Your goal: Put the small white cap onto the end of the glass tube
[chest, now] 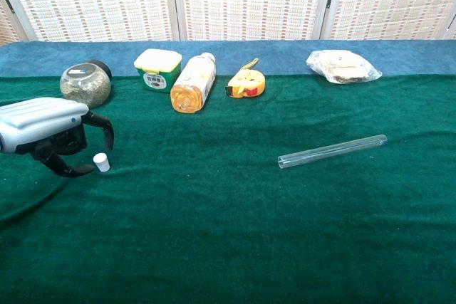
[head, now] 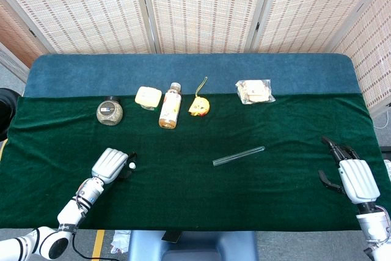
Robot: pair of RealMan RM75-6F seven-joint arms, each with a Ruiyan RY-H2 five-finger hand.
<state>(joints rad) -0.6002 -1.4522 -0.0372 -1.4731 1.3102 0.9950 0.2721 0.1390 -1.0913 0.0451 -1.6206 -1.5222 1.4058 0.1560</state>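
Observation:
The small white cap stands upright on the green cloth at the left front. My left hand is right beside it, its fingers arched over the cap and the thumb low on the cap's left; I see no firm grip. The glass tube lies slanted on the cloth right of centre, far from both hands. My right hand is held up near the table's right front edge with fingers spread and nothing in it; the chest view does not show it.
Along the back of the green cloth lie a round jar of grains, a yellow-lidded tub, an orange drink bottle on its side, a yellow tape measure and a plastic bag of snacks.

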